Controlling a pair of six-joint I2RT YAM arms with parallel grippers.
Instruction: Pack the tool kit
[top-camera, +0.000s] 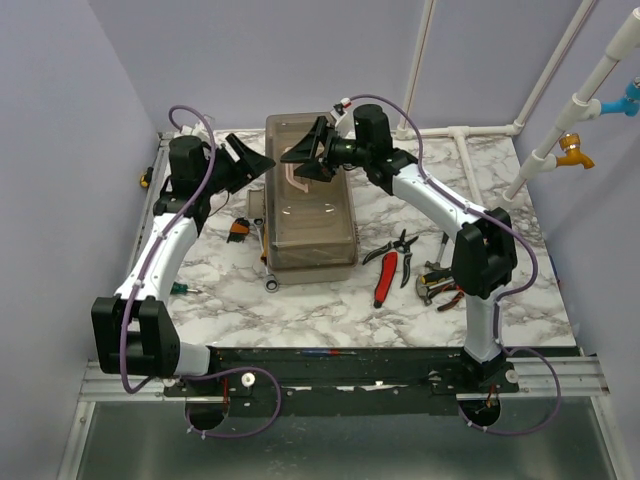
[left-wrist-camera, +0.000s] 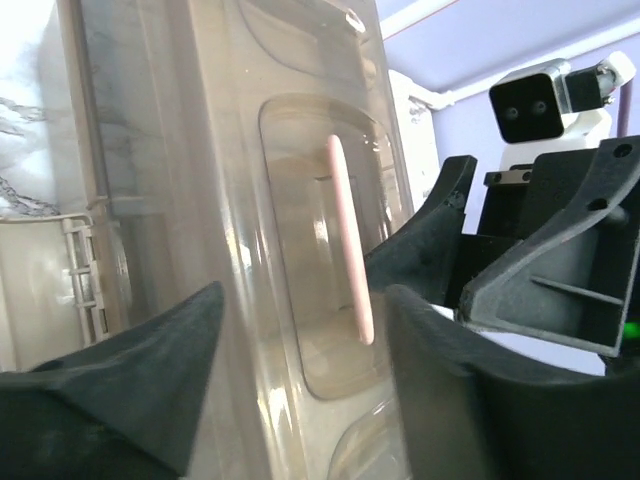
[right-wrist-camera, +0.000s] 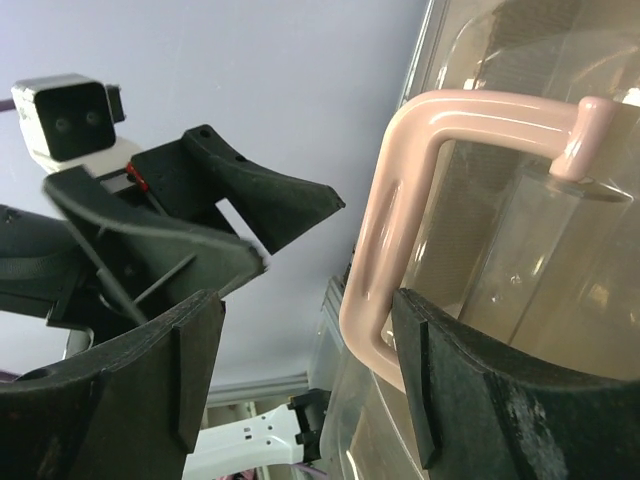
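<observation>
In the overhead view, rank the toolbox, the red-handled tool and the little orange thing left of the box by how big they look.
1. The toolbox, by far the largest.
2. The red-handled tool, a slim strip on the table to the right of the box.
3. The orange item, the smallest and too small to identify.

The top camera sits high above and behind the 2 arm bases, looking down and forward over the whole table, with the toolbox at mid-frame. The left wrist camera is pressed close to the toolbox lid and looks along it between its own fingers. The right gripper and the right wrist camera fill that view's right side. The right wrist camera, equally close, faces the opposite way and upward toward the wall, catching the left gripper. All 3 views share the lid and its pink handle.
</observation>
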